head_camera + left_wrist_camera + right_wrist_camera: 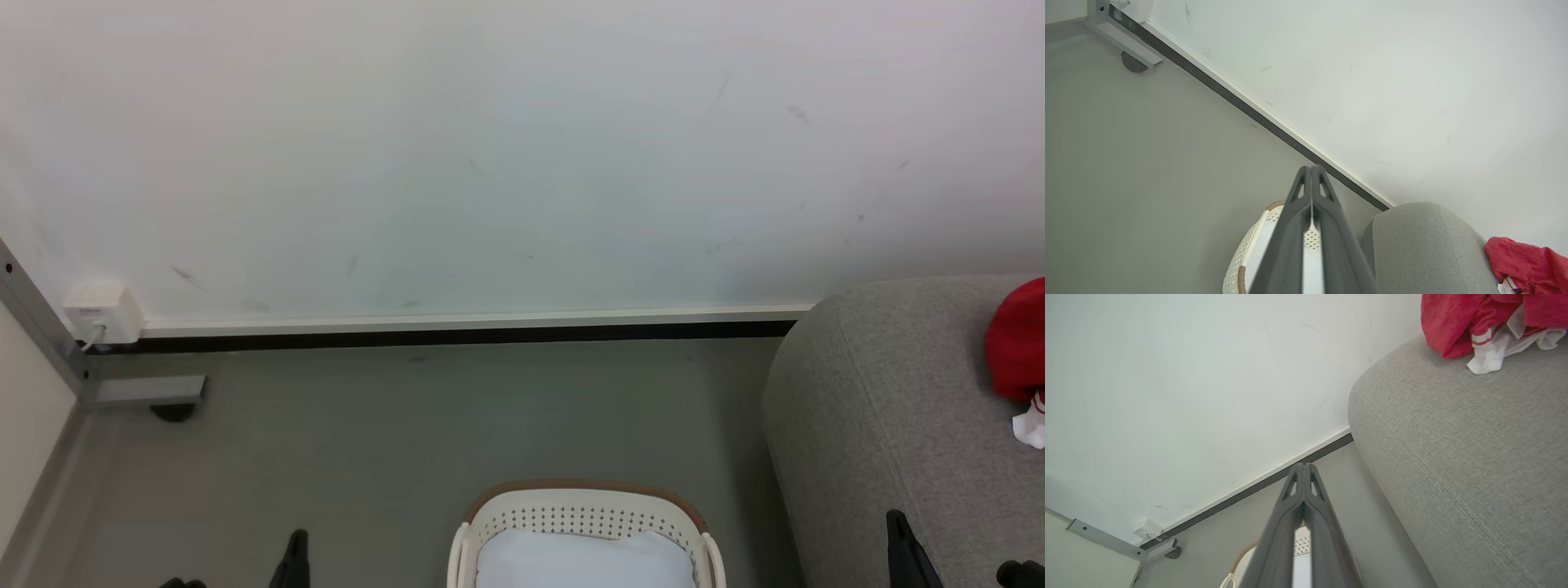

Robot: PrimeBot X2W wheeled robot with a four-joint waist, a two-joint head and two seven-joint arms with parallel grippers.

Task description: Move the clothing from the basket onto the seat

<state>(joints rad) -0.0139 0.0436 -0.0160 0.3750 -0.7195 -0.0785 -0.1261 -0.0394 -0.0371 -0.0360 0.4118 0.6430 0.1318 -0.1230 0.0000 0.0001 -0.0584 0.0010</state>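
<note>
Red clothing (1016, 339) bunched on top of the grey seat (882, 408), white trim spilling at its lower edge, well apart from the basket (584, 510). Basket standing on the floor (367, 425) just beside the seat, holding a pale blue-white cloth (584, 559). Left hand (1310, 168) closed tight, fingertips touching, gripping nothing, off to the basket's left. Right hand (1303, 465) likewise pinched together and empty, near the seat's rounded side.
</note>
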